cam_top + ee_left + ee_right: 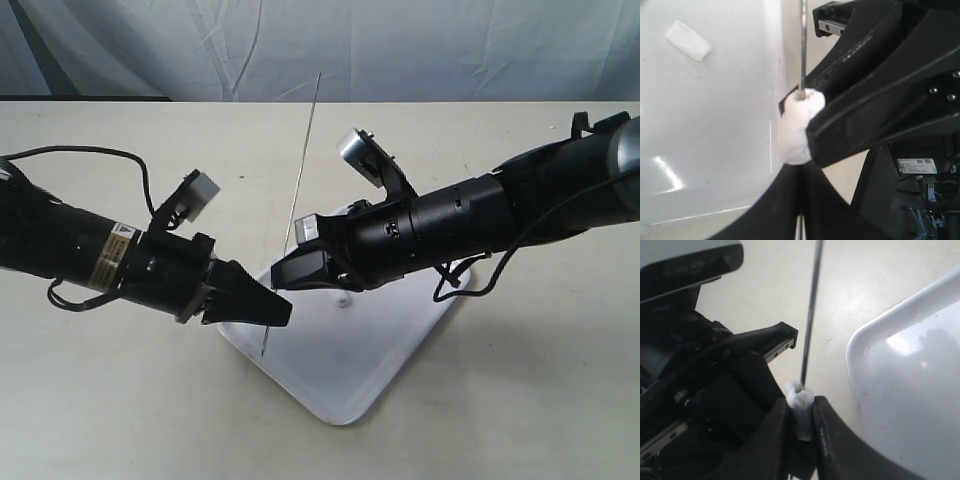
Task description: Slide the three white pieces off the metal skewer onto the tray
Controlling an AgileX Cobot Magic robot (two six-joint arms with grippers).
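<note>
One skewer (301, 160), leaning toward 12 o'clock over one tray (340, 370). Two white lumps showing: threaded lump (799, 397) pinched tight by the right gripper (290, 272), loose lump (688, 40) on the tray around 4 o'clock of it. Skewer's low end clamped in the left gripper (278, 310); right arm blocking the tray's far side.

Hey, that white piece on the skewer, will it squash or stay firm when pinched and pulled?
Probably soft: the white piece looks pinched narrow between the right gripper's fingers. Likely light: the thin metal skewer carrying it looks straight. Its rough surface may drag.

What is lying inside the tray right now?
One loose white piece lies on the tray. The left claw and right claw cover one corner; anything beneath is unseen.
</note>
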